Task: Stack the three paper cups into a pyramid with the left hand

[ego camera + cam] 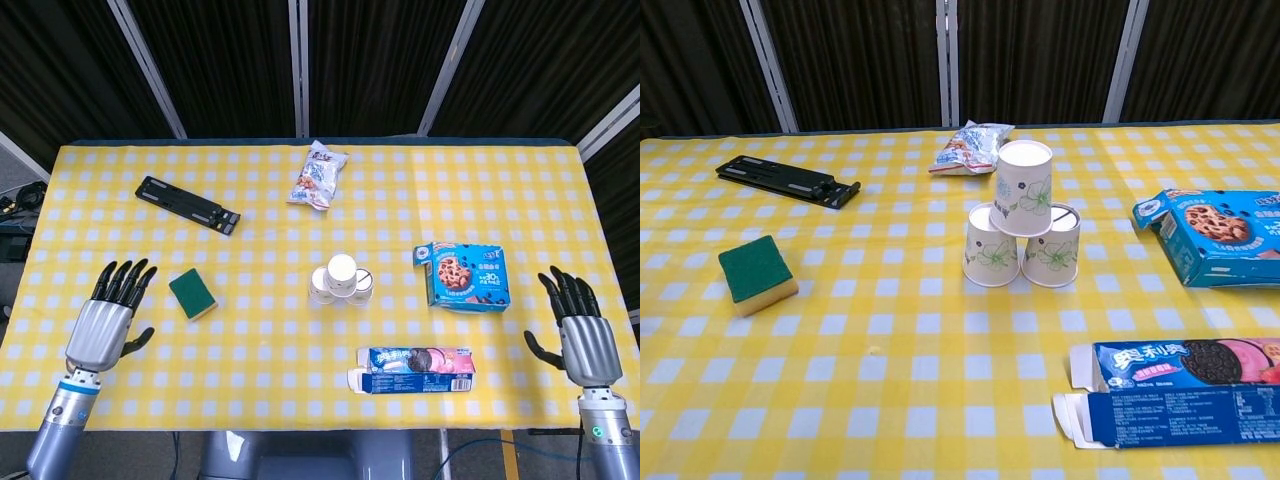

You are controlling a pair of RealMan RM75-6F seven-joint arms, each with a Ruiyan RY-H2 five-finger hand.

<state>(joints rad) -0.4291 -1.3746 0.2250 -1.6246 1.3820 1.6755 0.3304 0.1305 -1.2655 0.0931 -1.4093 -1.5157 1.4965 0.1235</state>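
Observation:
Three white paper cups with a green flower print stand upside down as a pyramid in the middle of the table: two base cups (pixel 992 246) (pixel 1052 247) side by side and a top cup (pixel 1023 188) resting on both. In the head view the stack (pixel 340 280) sits at the table's centre. My left hand (pixel 107 318) hovers open at the table's near left, fingers spread, far from the cups and holding nothing. My right hand (pixel 577 326) is open at the near right edge. Neither hand shows in the chest view.
A green sponge (pixel 758 273) lies left of the cups, a black bracket (pixel 787 179) at the back left, a snack bag (pixel 972 147) behind the stack. A blue cookie box (pixel 1218 233) lies to the right and an open Oreo box (pixel 1180 388) at the front right.

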